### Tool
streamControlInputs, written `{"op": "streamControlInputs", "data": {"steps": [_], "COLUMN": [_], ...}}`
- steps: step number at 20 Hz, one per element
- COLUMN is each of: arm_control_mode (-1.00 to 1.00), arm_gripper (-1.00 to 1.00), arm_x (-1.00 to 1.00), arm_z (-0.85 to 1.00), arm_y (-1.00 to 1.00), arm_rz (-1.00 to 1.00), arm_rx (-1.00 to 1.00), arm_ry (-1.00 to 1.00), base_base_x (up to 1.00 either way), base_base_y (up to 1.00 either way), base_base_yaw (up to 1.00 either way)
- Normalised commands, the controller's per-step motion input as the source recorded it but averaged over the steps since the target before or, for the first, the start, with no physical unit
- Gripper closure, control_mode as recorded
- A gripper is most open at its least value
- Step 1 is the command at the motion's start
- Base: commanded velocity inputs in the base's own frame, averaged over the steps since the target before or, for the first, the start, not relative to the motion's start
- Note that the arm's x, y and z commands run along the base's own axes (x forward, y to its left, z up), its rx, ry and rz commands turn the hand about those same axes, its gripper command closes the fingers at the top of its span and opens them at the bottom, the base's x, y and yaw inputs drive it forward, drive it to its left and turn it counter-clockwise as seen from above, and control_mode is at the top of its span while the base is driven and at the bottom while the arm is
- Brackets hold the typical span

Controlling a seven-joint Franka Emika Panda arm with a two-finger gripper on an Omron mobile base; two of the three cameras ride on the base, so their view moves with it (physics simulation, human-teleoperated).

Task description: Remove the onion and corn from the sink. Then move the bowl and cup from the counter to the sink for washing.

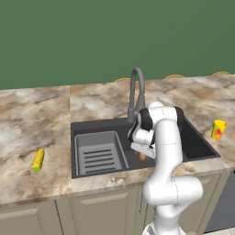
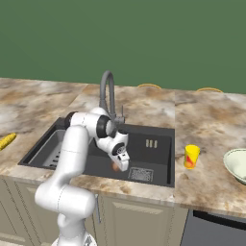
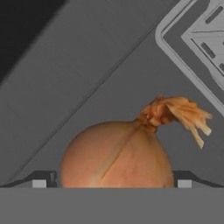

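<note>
The gripper (image 3: 112,181) is down inside the sink (image 1: 197,146), and its two dark fingers (image 3: 41,180) stand wide open, one on each side of the onion (image 3: 116,155). The onion sits low in the middle of the hand view, on the dark sink floor, with its dry orange tuft pointing to the upper right. I cannot tell if the fingers touch it. In the left base view the corn (image 1: 38,159) lies on the counter (image 1: 36,114) at the left, and the yellow cup (image 1: 218,129) stands at the right. In the right base view the bowl (image 2: 236,165) sits at the right edge.
</note>
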Motion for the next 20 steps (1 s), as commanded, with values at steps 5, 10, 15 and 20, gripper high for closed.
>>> {"op": "streamControlInputs", "data": {"steps": [5, 10, 15, 20], "arm_control_mode": [-1.00, -1.00, -1.00, -1.00], "arm_gripper": [-1.00, -1.00, -1.00, -1.00], "arm_x": [-0.16, -0.05, 0.00, -0.03], "arm_z": [-0.12, -0.19, -0.21, -0.22], "arm_y": [0.10, 0.04, 0.00, 0.00], "arm_rz": [-0.04, -0.04, -0.01, 0.00], "arm_rx": [0.00, 0.00, -0.02, -0.06], "arm_ry": [0.05, 0.01, 0.00, 0.00], "base_base_x": [0.00, 0.00, 0.00, 0.00], "base_base_y": [0.00, 0.00, 0.00, 0.00], "base_base_yaw": [0.00, 0.00, 0.00, 0.00]}}
